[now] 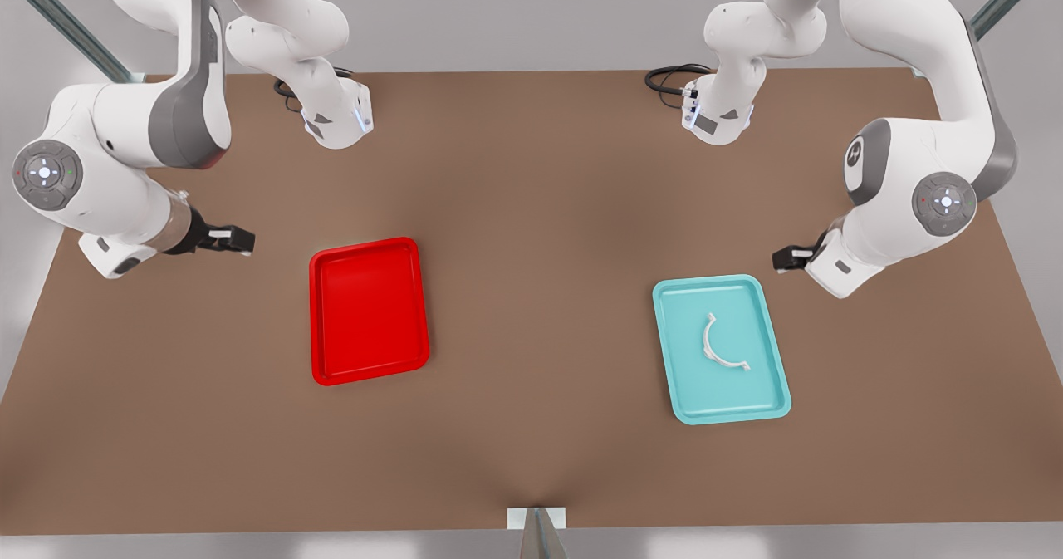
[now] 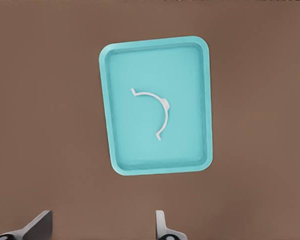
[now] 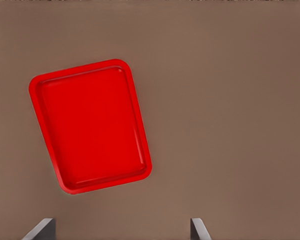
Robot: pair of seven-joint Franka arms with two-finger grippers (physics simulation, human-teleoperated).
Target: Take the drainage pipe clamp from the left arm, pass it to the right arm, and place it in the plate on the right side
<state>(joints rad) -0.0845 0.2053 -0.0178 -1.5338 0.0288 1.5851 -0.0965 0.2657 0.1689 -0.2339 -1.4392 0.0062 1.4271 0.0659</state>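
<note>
**Clamp in teal tray, both grippers empty**

Drainage pipe clamp [image 1: 719, 345] lies flat in teal tray [image 1: 768, 360]. Left gripper [image 2: 102, 227] above it, fingers spread wide, nothing held. Right gripper [image 3: 121, 231] likewise spread, empty, above red plate [image 1: 319, 318] on brown surface [image 1: 531, 235].

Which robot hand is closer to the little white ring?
Left. The left gripper hovers just beside the teal tray holding the clamp; the right gripper waits beyond the red plate.

Near the left gripper [image 1: 779, 260], black-fingered on a white arm with grey joint covers, a white drainage pipe clamp [image 1: 719, 345] lies in a teal tray [image 1: 768, 393]. Near the right gripper [image 1: 245, 241], equally black, sits a glossy red plate [image 1: 320, 314]. The table [image 1: 531, 210] is plain brown.
</note>
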